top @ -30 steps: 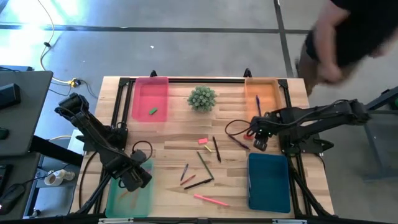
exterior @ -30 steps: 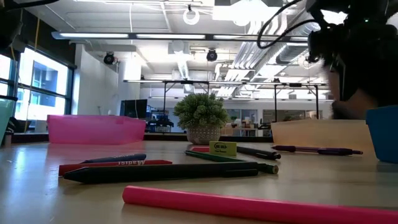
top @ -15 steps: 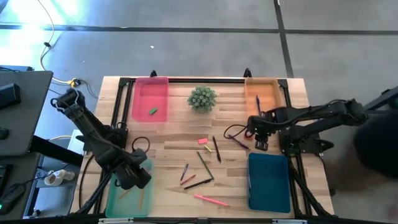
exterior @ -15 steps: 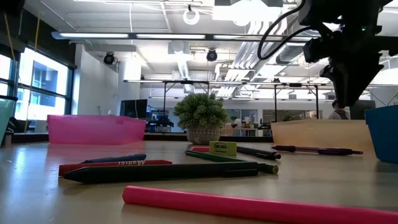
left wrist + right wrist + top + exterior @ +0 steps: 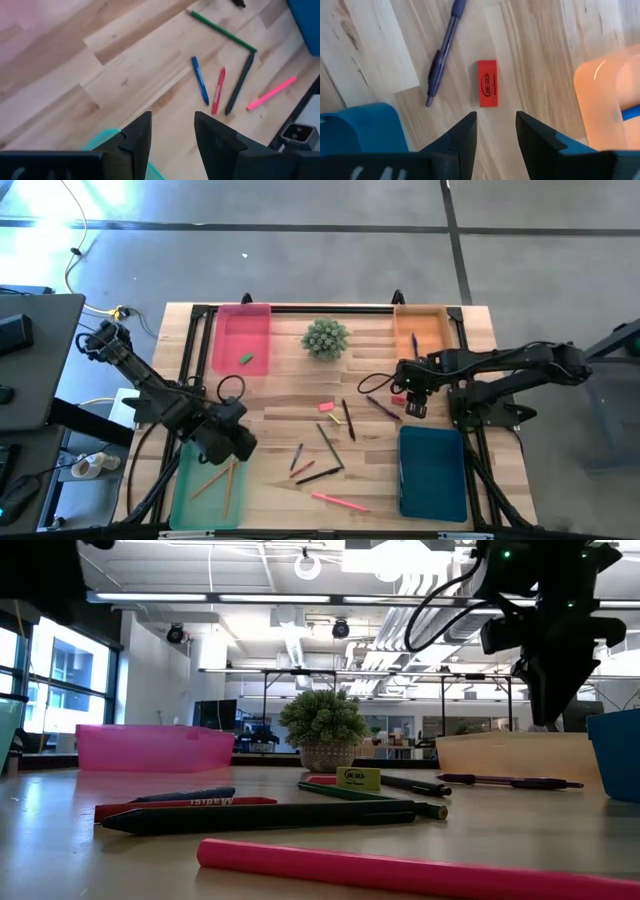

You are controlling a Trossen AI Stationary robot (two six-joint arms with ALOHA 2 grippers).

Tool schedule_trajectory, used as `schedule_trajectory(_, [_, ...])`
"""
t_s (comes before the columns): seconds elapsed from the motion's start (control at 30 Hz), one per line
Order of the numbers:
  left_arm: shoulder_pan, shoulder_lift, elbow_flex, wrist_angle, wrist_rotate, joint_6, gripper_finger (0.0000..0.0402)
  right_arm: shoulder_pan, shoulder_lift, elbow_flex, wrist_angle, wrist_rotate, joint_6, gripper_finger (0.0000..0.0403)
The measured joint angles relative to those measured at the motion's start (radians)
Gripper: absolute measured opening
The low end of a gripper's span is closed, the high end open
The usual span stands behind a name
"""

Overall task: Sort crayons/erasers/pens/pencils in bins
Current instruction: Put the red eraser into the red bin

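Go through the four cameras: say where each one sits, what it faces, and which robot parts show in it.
High view: above the table, looking straight down; both arms show, left gripper by the light green bin, right gripper near the orange bin.
Low view: at table-top height, looking level past the pink pencil to the plant; the right arm hangs in.
Left wrist view: looks past its own open fingers at the table.
Right wrist view: looks past open fingers at the red eraser.
Shared: the purple pen.
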Motion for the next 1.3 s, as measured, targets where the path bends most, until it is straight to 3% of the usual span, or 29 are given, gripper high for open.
schedule_trajectory(0.43, [0.096,0.000,0.001,0.134,0.000,0.191,0.0136,0.000,0.181,0.000,0.085,-0.025,-0.018,0.0168])
schedule_trajectory(1.0, [0.097,0.000,0.001,0.123,0.001,0.199,0.0136,-0.009,0.383,0.002,0.232,-0.014,-0.072,0.0169])
schedule_trajectory(1.3, [0.097,0.000,0.001,0.123,0.023,0.218,0.0136,-0.058,0.421,0.006,0.229,-0.041,-0.105,0.0169])
